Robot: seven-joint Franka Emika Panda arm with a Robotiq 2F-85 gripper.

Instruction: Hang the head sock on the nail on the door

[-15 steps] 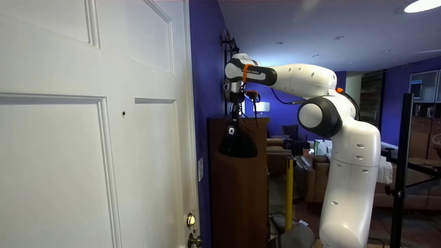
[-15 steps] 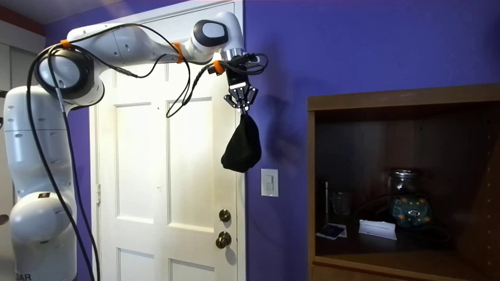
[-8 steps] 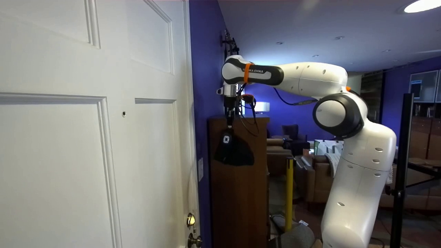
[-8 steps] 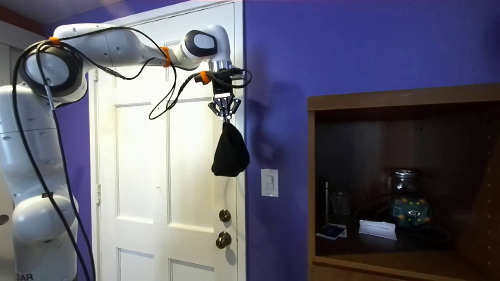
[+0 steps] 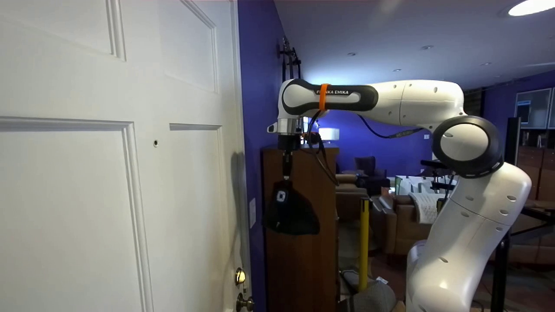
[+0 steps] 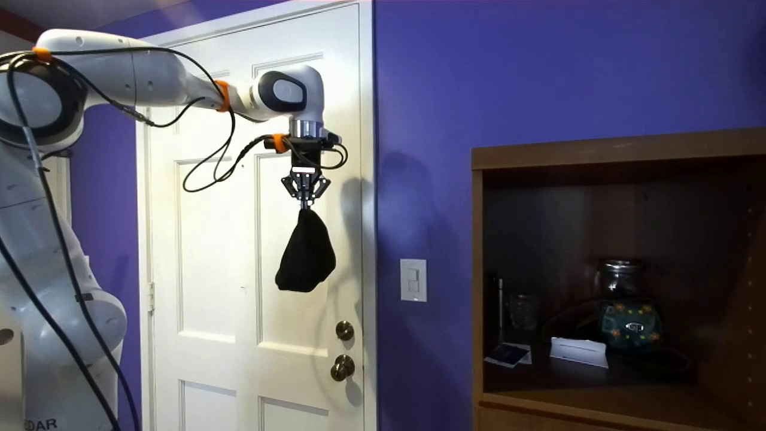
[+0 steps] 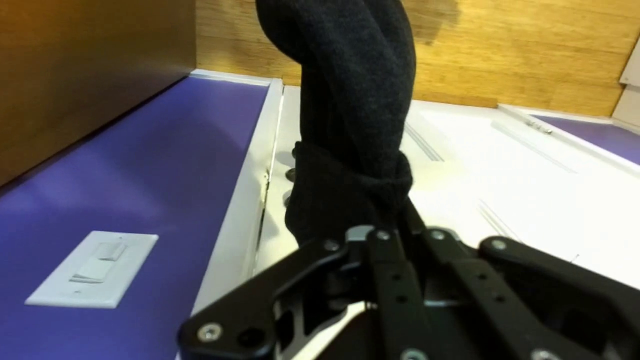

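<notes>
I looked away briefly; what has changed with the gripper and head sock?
In both exterior views the gripper, still shut on the head sock, has moved down and toward picture left. Nothing was let go. The door and light switch stayed as they were.

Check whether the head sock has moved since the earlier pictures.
Yes. In an exterior view, the head sock has shifted toward picture left and lower, farther from the fixed light switch.
</notes>
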